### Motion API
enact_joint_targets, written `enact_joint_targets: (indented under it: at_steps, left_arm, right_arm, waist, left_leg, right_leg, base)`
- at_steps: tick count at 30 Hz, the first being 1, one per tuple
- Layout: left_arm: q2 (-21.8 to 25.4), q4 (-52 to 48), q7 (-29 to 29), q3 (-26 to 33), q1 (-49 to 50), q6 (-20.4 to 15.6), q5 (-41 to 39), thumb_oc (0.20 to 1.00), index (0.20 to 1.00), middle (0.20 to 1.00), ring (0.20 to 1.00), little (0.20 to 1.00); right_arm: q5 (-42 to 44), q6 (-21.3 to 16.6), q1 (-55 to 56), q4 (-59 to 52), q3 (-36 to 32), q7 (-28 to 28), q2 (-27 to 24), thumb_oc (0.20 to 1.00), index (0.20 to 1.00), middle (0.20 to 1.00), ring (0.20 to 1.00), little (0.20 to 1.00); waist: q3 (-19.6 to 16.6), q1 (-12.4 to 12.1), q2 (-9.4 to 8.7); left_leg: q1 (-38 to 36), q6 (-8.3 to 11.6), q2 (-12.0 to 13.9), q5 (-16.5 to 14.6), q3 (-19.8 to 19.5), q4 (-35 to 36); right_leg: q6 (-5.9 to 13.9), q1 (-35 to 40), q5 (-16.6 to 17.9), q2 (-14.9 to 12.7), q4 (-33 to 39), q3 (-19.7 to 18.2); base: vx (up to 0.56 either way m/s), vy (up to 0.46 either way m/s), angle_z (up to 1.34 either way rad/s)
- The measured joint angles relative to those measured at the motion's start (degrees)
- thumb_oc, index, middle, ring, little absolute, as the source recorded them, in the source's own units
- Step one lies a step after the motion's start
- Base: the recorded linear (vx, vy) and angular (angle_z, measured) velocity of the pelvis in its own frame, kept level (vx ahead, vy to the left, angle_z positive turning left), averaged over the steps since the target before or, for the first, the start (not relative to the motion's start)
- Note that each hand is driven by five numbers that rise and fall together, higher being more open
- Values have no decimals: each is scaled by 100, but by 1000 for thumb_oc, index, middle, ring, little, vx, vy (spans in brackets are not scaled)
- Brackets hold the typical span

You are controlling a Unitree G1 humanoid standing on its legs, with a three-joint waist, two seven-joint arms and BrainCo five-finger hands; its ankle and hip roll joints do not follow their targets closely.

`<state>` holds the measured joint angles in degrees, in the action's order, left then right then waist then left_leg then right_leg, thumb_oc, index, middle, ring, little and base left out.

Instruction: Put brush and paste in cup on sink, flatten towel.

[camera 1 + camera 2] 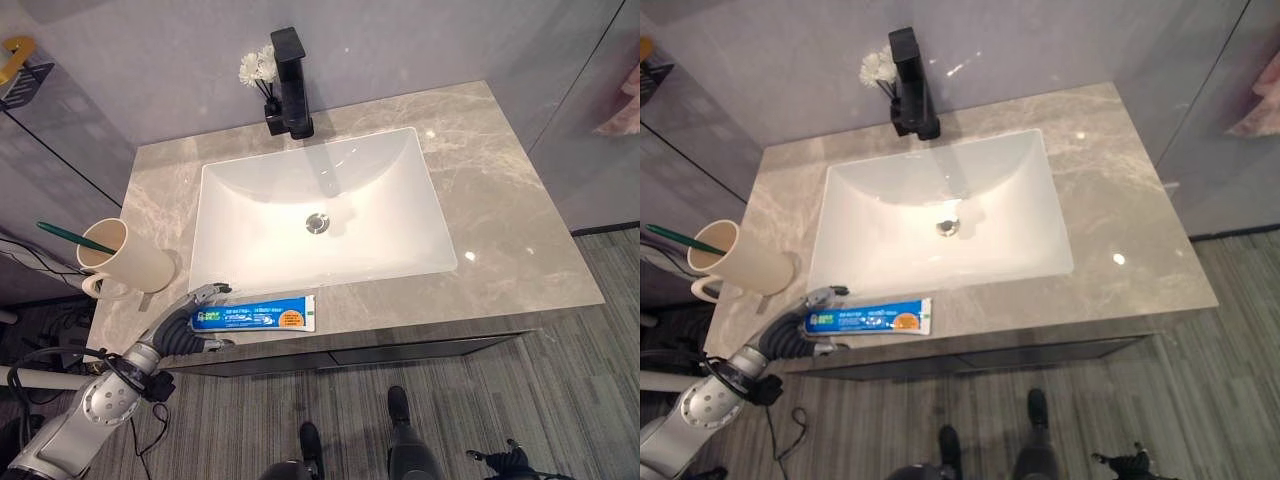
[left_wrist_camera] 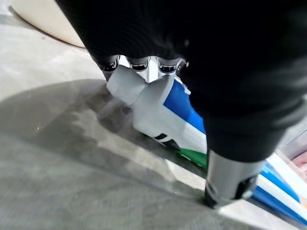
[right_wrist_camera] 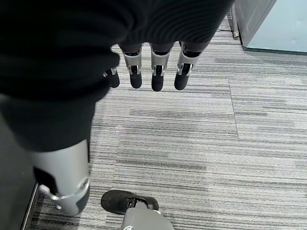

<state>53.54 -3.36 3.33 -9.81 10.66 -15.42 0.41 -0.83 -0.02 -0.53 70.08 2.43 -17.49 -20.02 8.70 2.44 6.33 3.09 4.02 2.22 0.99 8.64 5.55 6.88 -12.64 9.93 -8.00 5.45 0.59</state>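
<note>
A blue and white toothpaste tube (image 1: pixel 265 317) lies flat on the counter's front edge, just before the white sink basin (image 1: pixel 210 200). My left hand (image 1: pixel 183 337) reaches in from the lower left and straddles the tube's cap end. Its fingers (image 2: pixel 139 64) curl over the far side of the tube (image 2: pixel 163 108), and the thumb (image 2: pixel 232 179) comes down on the near side. A cream cup (image 1: pixel 125 258) stands at the counter's left edge with a green toothbrush (image 1: pixel 75 238) leaning out of it. My right hand (image 3: pixel 158 72) hangs over the carpet with relaxed fingers, holding nothing.
A black faucet (image 1: pixel 290 85) and small white flowers (image 1: pixel 258 68) stand behind the basin. A pink cloth (image 1: pixel 628 100) hangs at the far right edge. A dark wire basket (image 1: pixel 22 78) is on the wall at upper left. The marble counter (image 1: pixel 500 220) stretches right of the basin.
</note>
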Motion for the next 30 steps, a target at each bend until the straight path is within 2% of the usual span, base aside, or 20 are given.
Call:
enact_joint_targets:
  at_steps: [5, 10, 19, 21, 24, 26, 28, 30]
  left_arm:
    - [-10, 10, 29, 0, -60, 67, 1, 715, 715, 715, 715, 715]
    - [-13, 48, 57, -4, -162, 109, 11, 570, 570, 570, 570, 570]
    - [-31, 169, 200, -28, -387, 107, 246, 464, 464, 464, 464, 464]
    - [-30, 170, 259, -29, -406, 108, 264, 401, 401, 401, 401, 401]
    - [-12, 167, 253, -211, -410, 83, 378, 347, 347, 347, 347, 347]
    - [-41, 169, 269, -304, -395, 62, 528, 275, 275, 275, 275, 275]
    - [-224, 194, 281, -468, -369, 64, 783, 200, 200, 200, 200, 200]
    - [-357, 252, 398, -507, -380, 62, 1026, 200, 200, 200, 200, 200]
  right_arm:
    - [0, -3, 0, -1, 2, -3, 0, 1000, 1000, 1000, 1000, 1000]
    - [-1, -2, 0, 1, 8, -7, 0, 1000, 1000, 1000, 1000, 1000]
    - [-8, -4, 31, -129, 55, -117, 1, 1000, 1000, 1000, 1000, 1000]
    - [-6, -18, 31, -186, 52, -121, 0, 1000, 1000, 1000, 1000, 1000]
    - [5, -23, 42, -184, 45, -132, -1, 1000, 1000, 1000, 1000, 1000]
    - [21, -23, 62, -175, 36, -137, 3, 1000, 1000, 1000, 1000, 1000]
    - [176, -32, 194, -135, -11, -216, 40, 1000, 1000, 1000, 1000, 1000]
    - [291, -32, 231, 62, -26, -243, 230, 1000, 1000, 1000, 1000, 1000]
  waist:
    - [-15, 0, 3]
    - [-65, 6, 21]
    - [-110, 32, 11]
    - [-113, 72, 6]
    - [-161, 143, -7]
    - [-169, 147, -22]
    - [-230, 151, -103]
    - [-395, 157, -340]
  left_leg:
    - [-2, -1, 0, 1, 4, -1]
    - [-3, -1, 0, 1, 6, -1]
    - [-8, -1, 4, 1, 11, 0]
    - [-15, -1, 4, 1, 11, -1]
    - [-106, -15, 8, -13, 21, 1]
    - [-140, -14, 14, -11, 21, 2]
    - [-294, -14, 31, -23, 14, 2]
    - [-296, -17, 32, -26, 13, 2]
  right_leg:
    - [-26, 0, 21, 1, -2, 0]
    - [-27, 0, 21, 2, -3, 0]
    - [-27, 0, 21, 6, -10, -1]
    - [-29, 10, 24, 7, -33, 0]
    - [-9, 96, 2, 9, 0, -6]
    - [-4, 130, -2, 16, 0, -10]
    - [-1, 280, -34, 29, 1, -8]
    - [-4, 279, -25, 28, 1, -16]
  base:
    - [0, 0, 0]
    - [0, 0, 0]
    - [0, 0, 0]
    - [0, 0, 0]
    - [0, 0, 0]
    - [14, -20, 0]
    - [13, -44, 1]
    - [-4, -48, 0]
